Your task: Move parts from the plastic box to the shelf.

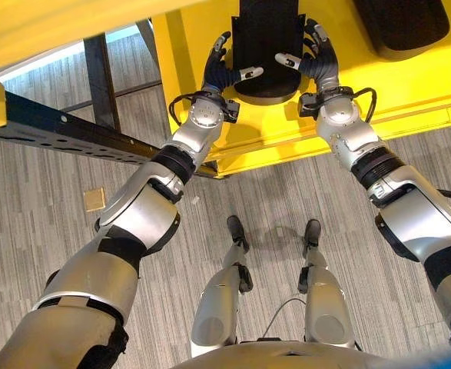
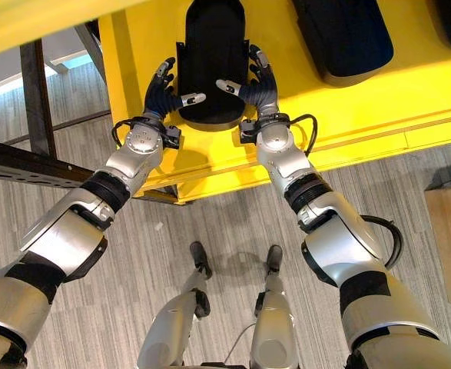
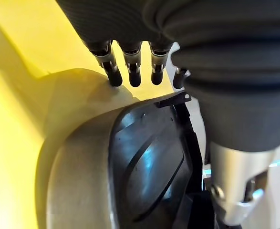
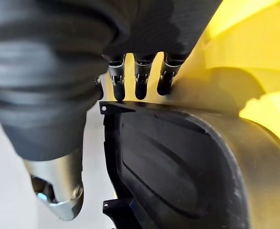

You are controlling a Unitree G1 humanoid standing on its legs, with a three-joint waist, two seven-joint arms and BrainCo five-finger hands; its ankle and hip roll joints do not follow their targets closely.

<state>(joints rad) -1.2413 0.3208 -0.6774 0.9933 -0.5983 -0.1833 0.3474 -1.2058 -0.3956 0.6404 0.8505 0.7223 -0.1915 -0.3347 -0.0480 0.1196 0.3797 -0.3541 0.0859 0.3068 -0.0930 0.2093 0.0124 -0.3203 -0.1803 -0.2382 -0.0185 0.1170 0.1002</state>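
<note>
A long black moulded part (image 1: 267, 54) with a rounded near end lies on a yellow surface (image 1: 409, 84). My left hand (image 1: 219, 73) is just off its left side and my right hand (image 1: 317, 61) against its right side. Both hands are open, with straight fingers along the part's flanks and thumbs reaching over its top. The left wrist view shows the left hand's fingers (image 3: 113, 67) extended beside the part's ribbed black shell (image 3: 149, 167). The right wrist view shows the right hand's fingers (image 4: 140, 78) straight above the part's edge (image 4: 168, 167).
A second black part (image 2: 344, 34) lies on the yellow surface to the right. A black perforated metal beam (image 1: 64, 131) crosses at the left, with a yellow bar above it. A cardboard box (image 2: 449, 223) stands on the wood-pattern floor at the right edge.
</note>
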